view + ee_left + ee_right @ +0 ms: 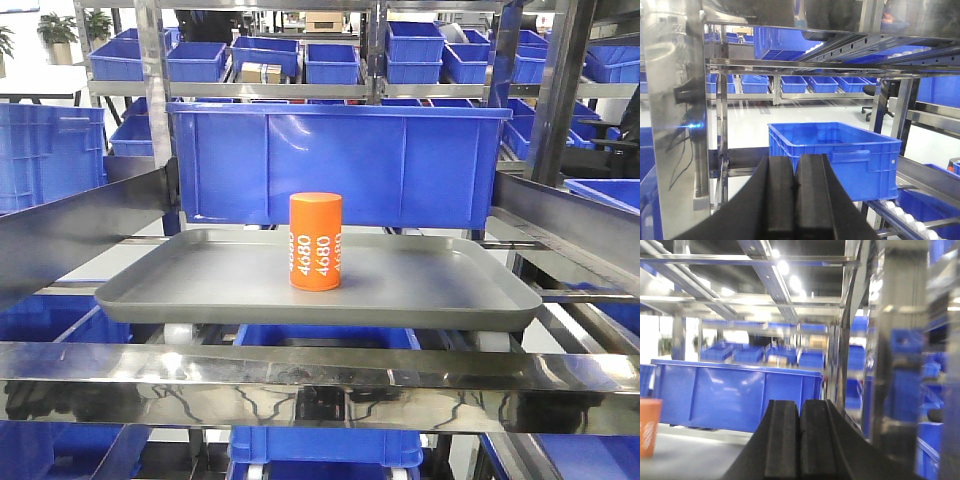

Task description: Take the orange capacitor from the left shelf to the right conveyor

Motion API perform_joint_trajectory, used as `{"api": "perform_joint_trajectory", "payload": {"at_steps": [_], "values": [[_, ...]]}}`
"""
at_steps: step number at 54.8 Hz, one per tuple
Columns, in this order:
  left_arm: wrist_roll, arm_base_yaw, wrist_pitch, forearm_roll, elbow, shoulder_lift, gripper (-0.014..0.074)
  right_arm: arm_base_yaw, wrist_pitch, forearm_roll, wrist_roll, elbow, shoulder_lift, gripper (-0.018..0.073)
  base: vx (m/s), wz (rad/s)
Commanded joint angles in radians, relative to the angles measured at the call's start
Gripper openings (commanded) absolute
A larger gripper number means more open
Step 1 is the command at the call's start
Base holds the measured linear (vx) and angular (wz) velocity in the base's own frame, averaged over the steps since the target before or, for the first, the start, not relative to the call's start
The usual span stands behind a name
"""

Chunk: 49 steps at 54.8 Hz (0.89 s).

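The orange capacitor [315, 241] stands upright near the middle of the grey tray [200, 290] on the left shelf [300, 385], white "4680" digits on its side. No gripper shows in the front view. In the right wrist view my right gripper [799, 405] is shut and empty, level with the tray, and the capacitor [650, 426] sits at the far left edge, well left of it. My left gripper [795, 159] is shut with nothing in it, pointing at a blue bin [835, 150] lower in the rack. The right conveyor is out of view.
A large blue bin [335, 160] stands right behind the tray. Steel rails [60, 225] flank the tray on both sides, and a shiny front rail crosses below it. A steel post [900, 360] is close on the right gripper's right. More blue bins [200, 60] fill the racks behind.
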Motion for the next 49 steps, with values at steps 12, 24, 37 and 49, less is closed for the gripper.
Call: {"api": "perform_joint_trajectory", "payload": {"at_steps": [12,24,37,49], "values": [[-0.006,-0.008,-0.081,-0.005,-0.030,-0.005,-0.0006,-0.004,0.040,0.082,-0.001,-0.213,0.237,-0.0007,0.00,0.00],[-0.006,-0.008,-0.081,-0.005,-0.030,-0.005,-0.0006,-0.004,0.036,0.092,-0.045,-0.213,0.244,0.0051,0.00,0.00],[-0.006,-0.008,-0.081,-0.005,-0.030,-0.005,-0.0006,-0.004,0.038,0.100,-0.065,-0.213,0.244,0.0380,0.00,0.00],[-0.006,-0.008,-0.081,-0.005,-0.030,-0.005,-0.0006,-0.004,-0.018,0.132,-0.050,-0.213,0.244,0.0732,0.00,0.00]]}}
